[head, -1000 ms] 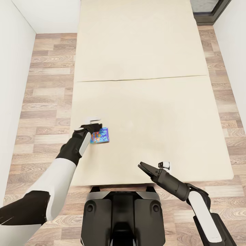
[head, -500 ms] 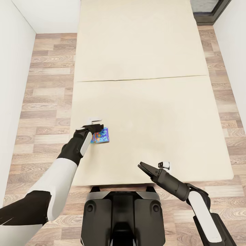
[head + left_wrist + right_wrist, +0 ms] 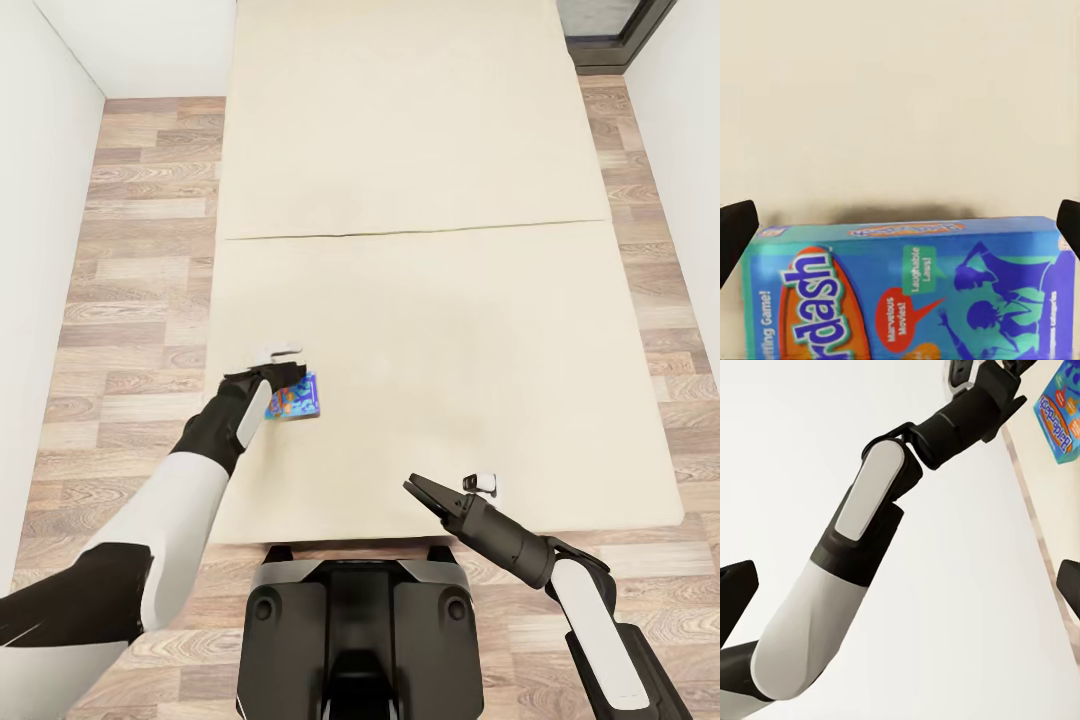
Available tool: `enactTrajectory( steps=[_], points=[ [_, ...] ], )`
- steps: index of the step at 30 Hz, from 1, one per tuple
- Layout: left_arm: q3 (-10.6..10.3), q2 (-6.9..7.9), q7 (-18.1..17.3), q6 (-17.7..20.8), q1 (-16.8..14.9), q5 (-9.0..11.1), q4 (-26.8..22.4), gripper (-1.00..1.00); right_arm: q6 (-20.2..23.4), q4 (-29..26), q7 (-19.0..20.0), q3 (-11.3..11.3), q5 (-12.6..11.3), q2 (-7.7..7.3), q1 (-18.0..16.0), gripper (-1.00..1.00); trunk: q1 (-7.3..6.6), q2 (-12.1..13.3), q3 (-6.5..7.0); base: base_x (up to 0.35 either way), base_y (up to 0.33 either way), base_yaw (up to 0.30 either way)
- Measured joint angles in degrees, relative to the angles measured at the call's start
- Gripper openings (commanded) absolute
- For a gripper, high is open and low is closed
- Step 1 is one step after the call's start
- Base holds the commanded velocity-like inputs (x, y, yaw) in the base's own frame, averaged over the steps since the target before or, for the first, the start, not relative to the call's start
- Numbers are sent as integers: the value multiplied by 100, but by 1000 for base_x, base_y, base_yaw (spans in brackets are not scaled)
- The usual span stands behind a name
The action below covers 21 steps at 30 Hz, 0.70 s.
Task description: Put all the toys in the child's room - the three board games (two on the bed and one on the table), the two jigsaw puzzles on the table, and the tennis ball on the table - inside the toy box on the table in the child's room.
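Where the left gripper (image 3: 283, 372) hovers, a board game (image 3: 295, 397) lies on the bed (image 3: 420, 300).

The left arm (image 3: 862, 562) is seen stretching across the right wrist view, its white forearm shell joined to a black wrist. The left gripper (image 3: 982, 375) is reached out to the bed (image 3: 1057, 510), by the bed's edge. A blue board game (image 3: 1063, 412) with orange art is seen lying flat on the bed just beside that gripper. The right gripper's own dark fingertips (image 3: 735, 592) are seen wide apart at the picture's two sides. A plain white wall (image 3: 810, 435) is seen behind the arm.
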Motion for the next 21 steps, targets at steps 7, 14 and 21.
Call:
enactTrajectory(
  steps=[7,14,21],
  points=[
    [2,0,-3,-14,-58,88,145,100,-3,0,1,-2,2,0,0,100,0,0,0,0,0,0],
    [3,-1,-4,-6,-103,120,185,100,-6,0,-1,-2,-2,0,0,100,0,0,0,0,0,0],
    [6,-7,-4,-16,-115,124,206,100,-2,2,-2,-1,-2,0,0,100,0,0,0,0,0,0]
  ],
)
